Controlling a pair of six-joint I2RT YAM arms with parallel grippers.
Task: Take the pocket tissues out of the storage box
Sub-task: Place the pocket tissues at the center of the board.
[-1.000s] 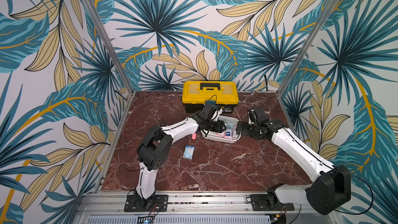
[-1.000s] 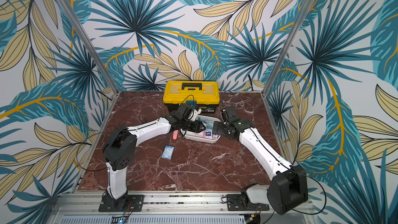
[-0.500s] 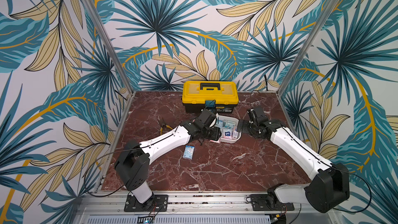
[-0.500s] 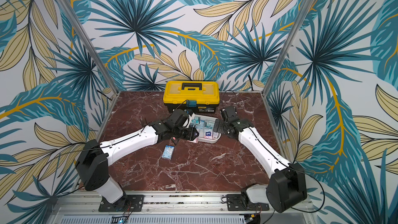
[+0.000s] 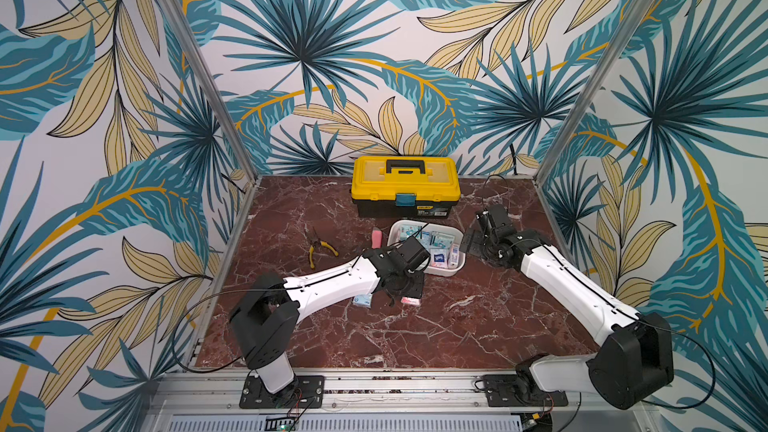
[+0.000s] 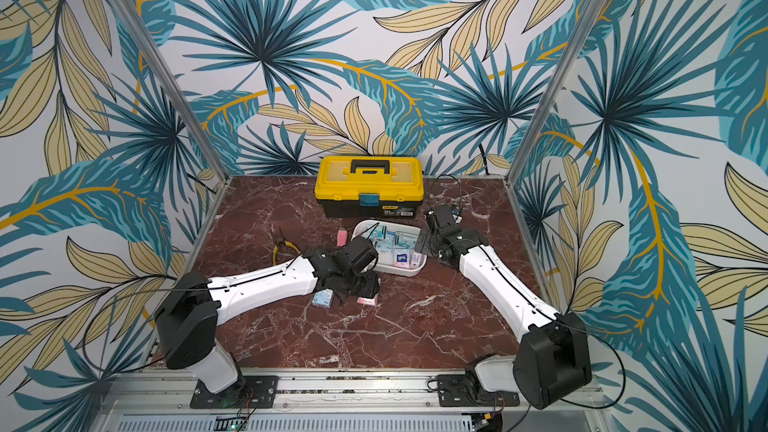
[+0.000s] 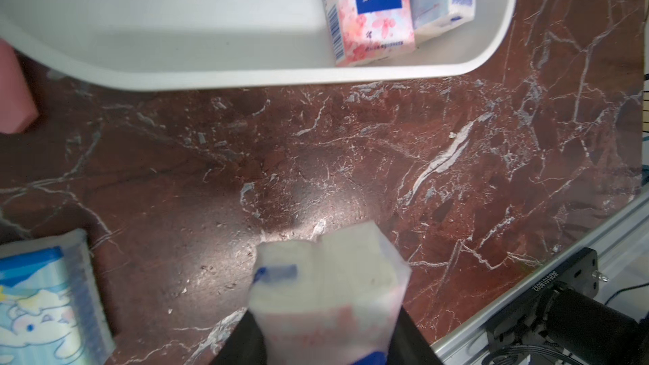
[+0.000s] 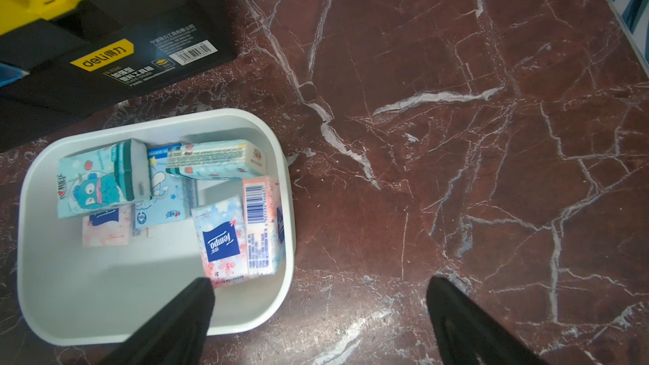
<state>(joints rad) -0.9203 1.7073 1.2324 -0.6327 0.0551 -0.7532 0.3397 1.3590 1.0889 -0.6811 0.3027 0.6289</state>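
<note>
Fingers (image 7: pixel 238 345) of the left gripper (image 7: pixel 325 314) clamp a pink pack (image 7: pixel 326 282) of pocket tissues by its sides. Its blunt end pokes out past the tips, low over the table (image 7: pixel 351 152); whether it touches the surface I cannot tell. In both top views it sits at 6 o'clock of the storage box (image 5: pixel 455 270), outside the rim. A light-blue pack (image 5: pixel 362 300) with a cartoon print lies flat at 9 o'clock of it, near but apart. The right gripper (image 8: pixel 319 284) stands spread wide, grasping nothing, at the box's 3 o'clock edge, with one finger over the box's inside. Six soft, glossy, rectangular packs (image 8: pixel 224 233) lie in the smooth white rounded tub, some flat, some on edge. The table is red-brown marble with white veins.
</note>
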